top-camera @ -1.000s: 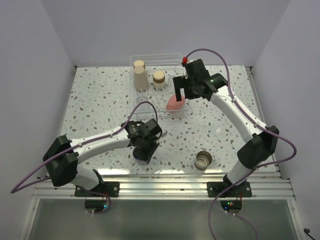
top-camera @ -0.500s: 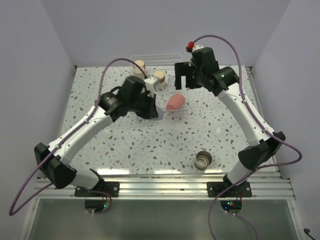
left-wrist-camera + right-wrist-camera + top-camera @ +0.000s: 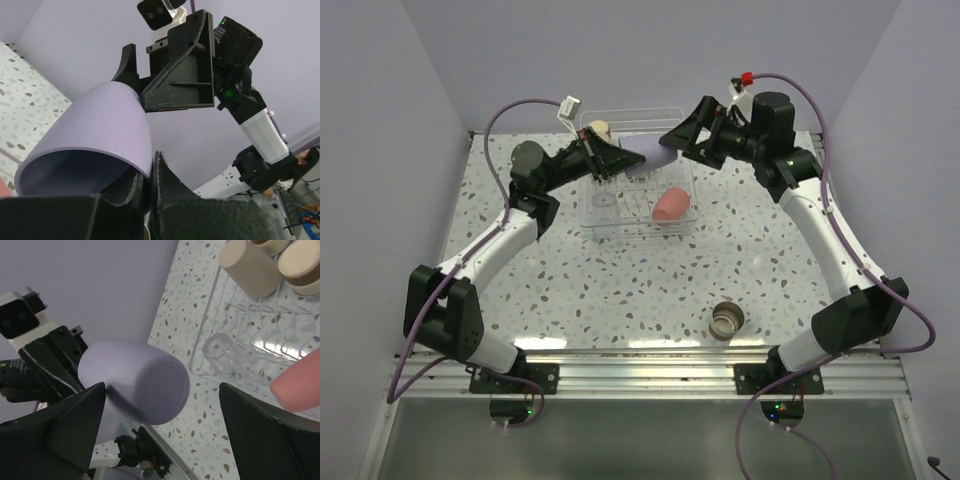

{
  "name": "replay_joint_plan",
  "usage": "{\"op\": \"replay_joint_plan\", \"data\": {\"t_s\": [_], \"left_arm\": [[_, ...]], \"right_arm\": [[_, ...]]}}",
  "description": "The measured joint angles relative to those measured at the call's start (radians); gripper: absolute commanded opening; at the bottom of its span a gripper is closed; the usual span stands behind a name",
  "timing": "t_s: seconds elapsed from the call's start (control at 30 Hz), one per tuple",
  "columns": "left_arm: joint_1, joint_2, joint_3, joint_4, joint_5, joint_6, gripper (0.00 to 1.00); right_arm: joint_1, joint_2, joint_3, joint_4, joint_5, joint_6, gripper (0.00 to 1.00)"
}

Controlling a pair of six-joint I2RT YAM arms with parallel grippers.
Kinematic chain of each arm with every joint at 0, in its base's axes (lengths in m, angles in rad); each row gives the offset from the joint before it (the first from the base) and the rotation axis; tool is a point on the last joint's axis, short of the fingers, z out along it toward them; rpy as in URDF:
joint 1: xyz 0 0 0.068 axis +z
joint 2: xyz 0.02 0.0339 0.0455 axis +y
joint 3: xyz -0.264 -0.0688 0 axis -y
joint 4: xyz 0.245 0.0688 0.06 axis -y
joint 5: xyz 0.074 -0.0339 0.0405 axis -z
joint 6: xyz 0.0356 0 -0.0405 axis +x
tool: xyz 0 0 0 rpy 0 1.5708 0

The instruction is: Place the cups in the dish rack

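My left gripper (image 3: 628, 158) (image 3: 152, 162) is shut on the rim of the lavender cup (image 3: 648, 152) (image 3: 95, 127) (image 3: 137, 377) and holds it on its side in the air above the dish rack (image 3: 595, 222) (image 3: 216, 289). My right gripper (image 3: 672, 142) (image 3: 162, 387) stands open facing the cup's base, its fingers to either side of it and not touching. In the rack lie the coral-red cup (image 3: 670, 205) (image 3: 300, 377), a clear glass (image 3: 605, 200) (image 3: 222, 350), the beige cup (image 3: 247, 260) and a tan brown-rimmed cup (image 3: 302, 265). Another tan cup (image 3: 727, 321) lies on the table.
The speckled table (image 3: 520, 230) has walls on three sides. The rack stands at the back middle. Both arms reach over it from left and right, and their cables arch above them.
My left arm has swung from the table's front up over the rack with the lavender cup. The right gripper left the coral cup in the rack, rose and turned toward the lavender cup.
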Motion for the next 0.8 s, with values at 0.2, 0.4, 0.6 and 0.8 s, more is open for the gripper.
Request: {"op": "replay_joint_plan", "data": {"t_s": [0.2,0.4,0.6,0.8], "left_arm": [[0.005,0.074,-0.011,0.28,0.039,-0.202,0.0],[0.005,0.089,-0.022,0.444,0.036,-0.3,0.0],[0.007,0.14,-0.031,0.554,0.013,-0.375,0.0],[0.007,0.144,-0.031,0.56,0.006,-0.375,0.42]], "right_arm": [[0.007,0.002,-0.03,0.131,-0.088,0.112,0.98],[0.01,0.003,-0.03,0.23,-0.15,0.179,0.79],[0.003,0.01,-0.03,0.271,-0.161,0.225,0.25],[0.004,0.013,-0.031,0.27,-0.158,0.238,0.0]]}}
